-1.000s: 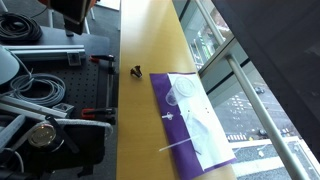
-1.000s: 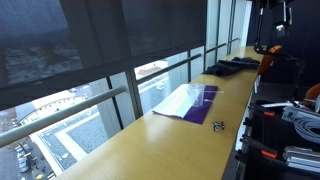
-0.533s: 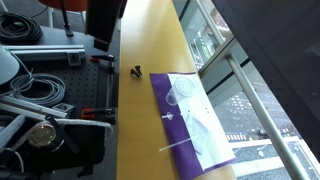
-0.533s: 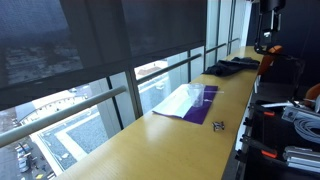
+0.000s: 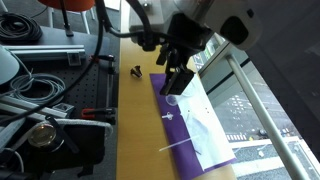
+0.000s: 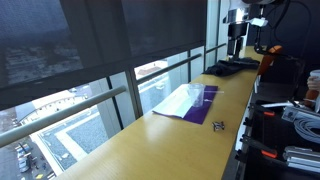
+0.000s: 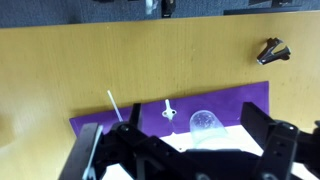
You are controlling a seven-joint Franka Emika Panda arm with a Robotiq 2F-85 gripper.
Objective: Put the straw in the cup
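Observation:
The white straw (image 5: 178, 146) lies flat on the near part of the purple mat (image 5: 205, 150), apart from the cup. In the wrist view the straw (image 7: 114, 104) shows at the mat's left edge. The clear cup (image 7: 205, 122) stands on the mat between and beyond my fingers; in an exterior view the cup (image 5: 172, 99) sits just below my fingertips. My gripper (image 5: 178, 84) hangs above the mat's far end, open and empty. In the wrist view the gripper (image 7: 178, 150) spreads wide with dark fingers (image 7: 268, 135) at both sides.
A short white bit (image 7: 170, 110) lies on the mat between straw and cup. A small black clip (image 7: 271, 51) rests on the bare wooden counter (image 7: 60, 70) beyond the mat. White paper (image 5: 205, 125) covers part of the mat. Windows and a railing (image 5: 255, 100) run along one side, cables and equipment (image 5: 40, 95) along the opposite one.
The arm has swung into view from the back and now hangs over the mat's far end near the cup. Straw, cup and clip have not moved. The gripper stays open.

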